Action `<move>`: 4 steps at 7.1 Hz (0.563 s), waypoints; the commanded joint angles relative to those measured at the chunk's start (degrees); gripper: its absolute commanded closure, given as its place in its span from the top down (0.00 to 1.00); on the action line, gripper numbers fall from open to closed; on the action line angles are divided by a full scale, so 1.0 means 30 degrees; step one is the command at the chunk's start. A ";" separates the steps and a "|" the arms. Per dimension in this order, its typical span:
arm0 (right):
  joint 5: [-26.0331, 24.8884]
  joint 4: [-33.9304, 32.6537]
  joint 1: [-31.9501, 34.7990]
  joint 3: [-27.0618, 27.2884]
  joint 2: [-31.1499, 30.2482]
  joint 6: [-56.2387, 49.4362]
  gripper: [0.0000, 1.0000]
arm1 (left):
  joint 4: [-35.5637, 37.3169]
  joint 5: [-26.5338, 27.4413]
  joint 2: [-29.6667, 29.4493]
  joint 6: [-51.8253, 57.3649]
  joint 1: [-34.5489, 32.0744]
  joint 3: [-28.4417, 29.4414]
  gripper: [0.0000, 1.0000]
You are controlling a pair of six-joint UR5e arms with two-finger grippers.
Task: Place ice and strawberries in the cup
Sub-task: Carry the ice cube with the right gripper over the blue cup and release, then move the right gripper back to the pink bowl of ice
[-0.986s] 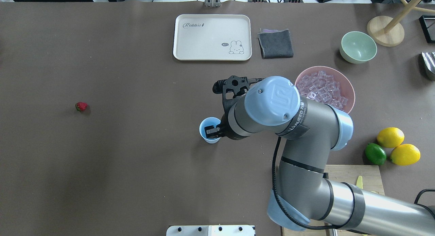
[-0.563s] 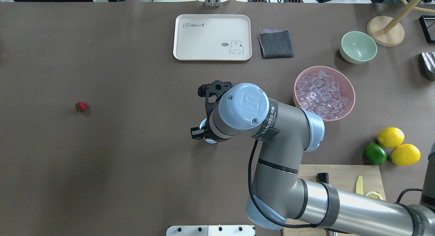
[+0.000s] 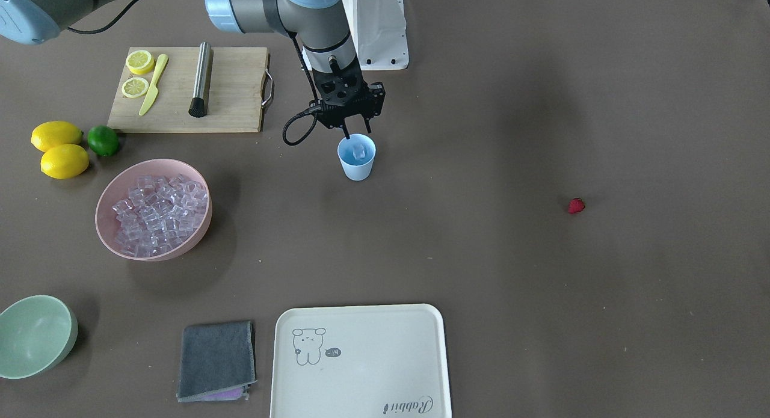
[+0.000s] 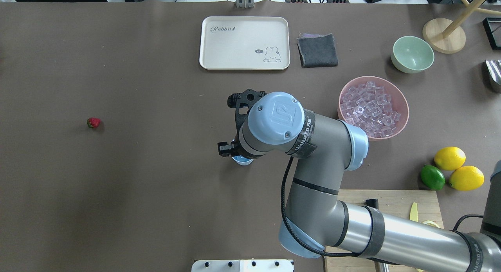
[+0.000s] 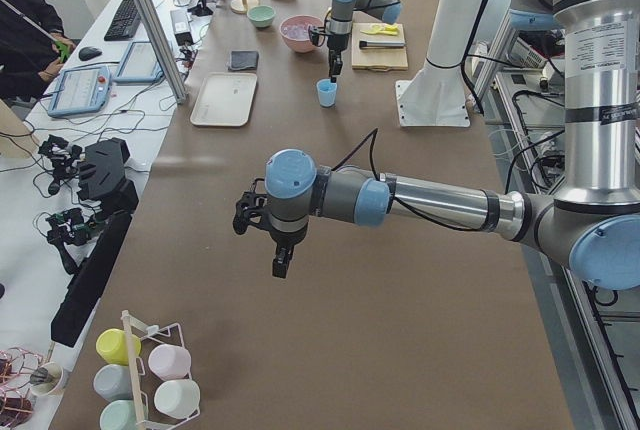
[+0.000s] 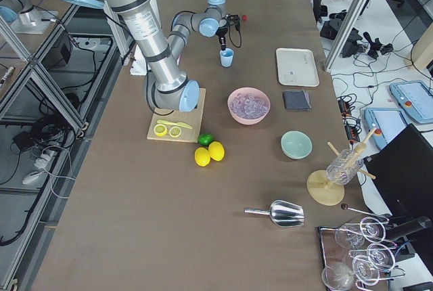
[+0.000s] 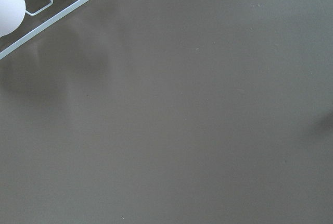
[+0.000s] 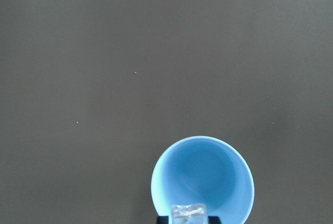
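The light blue cup (image 3: pixel 357 163) stands mid-table; only a sliver of it (image 4: pixel 242 161) shows under my right wrist in the overhead view. My right gripper (image 3: pixel 358 133) hangs just above the cup's rim, opening, having just let one clear ice cube (image 8: pixel 189 211) go into the cup, also seen in the front view (image 3: pixel 360 149). The cup's inside (image 8: pixel 203 177) looks empty but for that cube. More ice (image 4: pixel 368 107) fills the pink bowl (image 3: pixel 111 240). The red strawberry (image 4: pixel 93 122) lies alone far to the left. My left gripper (image 5: pixel 280 262) hovers over bare table far from these; I cannot tell if it is open.
A white rabbit tray (image 4: pixel 244 43), grey cloth (image 4: pixel 317 49) and pale green bowl (image 4: pixel 412 54) sit along the far edge. Two lemons (image 4: pixel 449 157) and a lime (image 4: pixel 432 177) lie by the cutting board (image 3: pixel 231 90). A wire cup rack (image 7: pixel 47 5) is near my left wrist.
My right arm has swung left, so the wrist now covers the cup from above. The gripper has shifted left over the cup. The strawberry and bowls have not moved.
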 commanded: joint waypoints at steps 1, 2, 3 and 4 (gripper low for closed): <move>0.0313 -0.0145 0.0704 0.0222 -0.0010 0.0077 0.83 | 0.0000 0.0000 -0.0005 -0.0019 0.0029 -0.0013 0.97; 0.1795 -0.0291 0.2131 0.0486 -0.0649 -0.0242 0.82 | 0.0000 0.0000 -0.0006 -0.0019 0.0000 0.0016 0.97; 0.3899 -0.0293 0.4146 0.1359 -0.2135 -0.1928 0.81 | 0.0000 0.0000 -0.0006 -0.0019 0.0000 0.0016 0.97; 0.5109 -0.0293 0.5646 0.2122 -0.3803 -0.3859 0.81 | 0.0000 0.0000 0.0023 -0.0019 0.0000 -0.0013 0.97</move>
